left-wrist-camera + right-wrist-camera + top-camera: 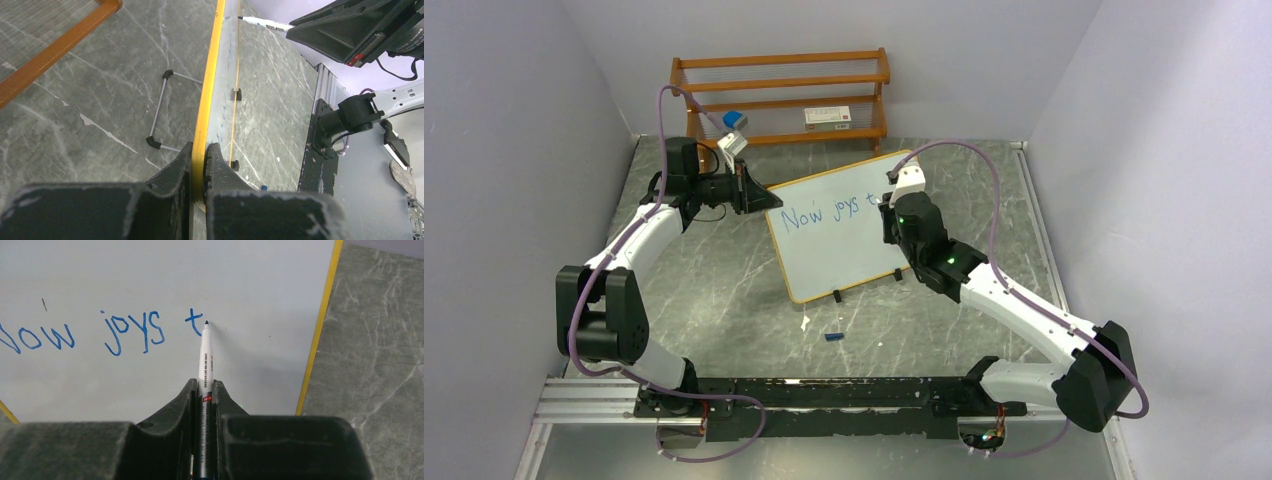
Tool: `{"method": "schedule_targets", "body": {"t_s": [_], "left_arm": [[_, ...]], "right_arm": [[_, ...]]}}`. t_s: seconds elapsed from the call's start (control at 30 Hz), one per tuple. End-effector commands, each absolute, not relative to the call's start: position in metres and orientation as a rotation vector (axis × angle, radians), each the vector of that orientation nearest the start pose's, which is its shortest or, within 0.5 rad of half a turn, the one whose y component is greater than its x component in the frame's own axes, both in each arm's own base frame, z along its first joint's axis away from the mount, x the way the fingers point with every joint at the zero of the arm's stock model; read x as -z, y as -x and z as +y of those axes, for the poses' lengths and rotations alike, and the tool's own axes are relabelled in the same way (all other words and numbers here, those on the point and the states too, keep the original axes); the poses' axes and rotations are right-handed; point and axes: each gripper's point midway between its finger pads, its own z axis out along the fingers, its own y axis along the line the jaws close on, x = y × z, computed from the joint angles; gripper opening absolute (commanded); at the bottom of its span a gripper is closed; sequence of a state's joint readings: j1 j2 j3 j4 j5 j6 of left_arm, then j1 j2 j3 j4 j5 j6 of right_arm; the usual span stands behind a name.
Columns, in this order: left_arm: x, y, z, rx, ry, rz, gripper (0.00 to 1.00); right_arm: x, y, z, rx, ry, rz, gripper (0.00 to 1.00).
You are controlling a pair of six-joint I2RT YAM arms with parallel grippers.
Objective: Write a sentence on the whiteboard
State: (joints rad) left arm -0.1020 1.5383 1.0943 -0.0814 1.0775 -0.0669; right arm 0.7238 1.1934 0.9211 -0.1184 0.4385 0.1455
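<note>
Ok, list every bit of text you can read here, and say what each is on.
"Now joys t": blue sentence, unfinished, on the whiteboard.
Marker: small print along the barrel, too small to read.
White card on the rack: printed, but too small to read.
Black part of the right arm, seen from the left wrist: a few white letters, too blurred to read.

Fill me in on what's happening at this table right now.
Two robot arms are writing on a board. The left gripper is shut on the edge of the large white whiteboard with a thin orange frame, steadying it. The right gripper is shut on a white marker pen, its tip at the board just right of the last letter. The blue handwritten lettering reads "Now joys t". A small blue cap lies on the grey marble-patterned table in front of the board.
</note>
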Motion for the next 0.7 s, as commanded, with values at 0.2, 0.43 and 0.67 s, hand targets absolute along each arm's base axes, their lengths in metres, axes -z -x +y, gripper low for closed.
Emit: {"method": "schedule_targets", "body": {"t_s": [0.2, 0.43, 0.67], "left_arm": [[-0.144, -0.352, -0.189, 1.071, -0.702, 2.063, 0.05], [-0.144, -0.352, -0.189, 1.069, -0.701, 2.063, 0.05], [-0.144, -0.353, -0.189, 1.069, -0.702, 2.063, 0.05]], "right_arm": [[-0.231, -0.339, 0.196, -0.149, 0.236, 1.866, 0.0], [-0.224, -0.341, 0.199, -0.151, 0.253, 1.887, 0.0], [-0.222, -0.335, 0.197, -0.158, 0.263, 1.912, 0.0]]}}
